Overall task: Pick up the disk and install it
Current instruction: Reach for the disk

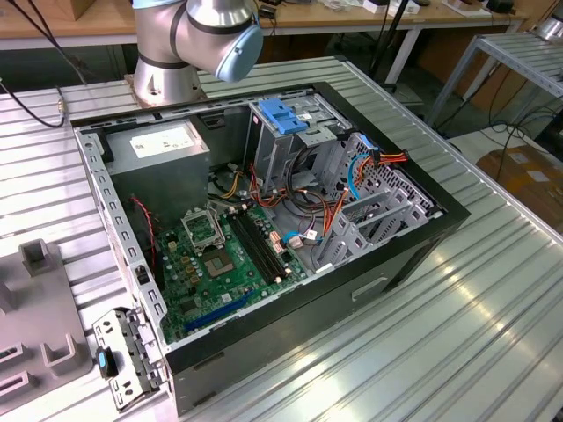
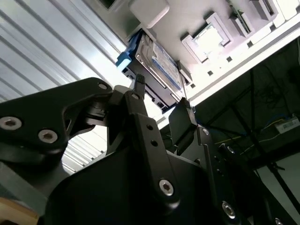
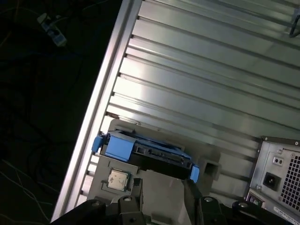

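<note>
Blue plastic rails frame the disk (image 3: 143, 151), which in the first wrist view stands on its short end in a slot of a grey holder tray (image 3: 99, 173). The tray lies near the edge of the ribbed metal table (image 3: 197, 70). Standing the disk up this way probably leaves its sides free for fingers to come in around it; lying flat, it would offer little to grip.

The gripper (image 3: 162, 185) hangs just short of the disk. Its two black fingers (image 3: 137, 187) are spread apart with nothing clamped between them, and the gap shows in both wrist views. I cannot tell whether a fingertip brushes the blue rail. The disk sits in its slot, so by the look of it the pick-up is not yet done.

In the exterior view the computer case (image 1: 264, 229) lies on its side with the panel off. That turns its inside upward, likely so the arm can reach in from above. Inside it, the metal drive cage (image 1: 299, 154) carries a pale blue latch (image 1: 283, 114). Loose orange and blue cables (image 1: 356, 167) hang just beside the cage.
</note>
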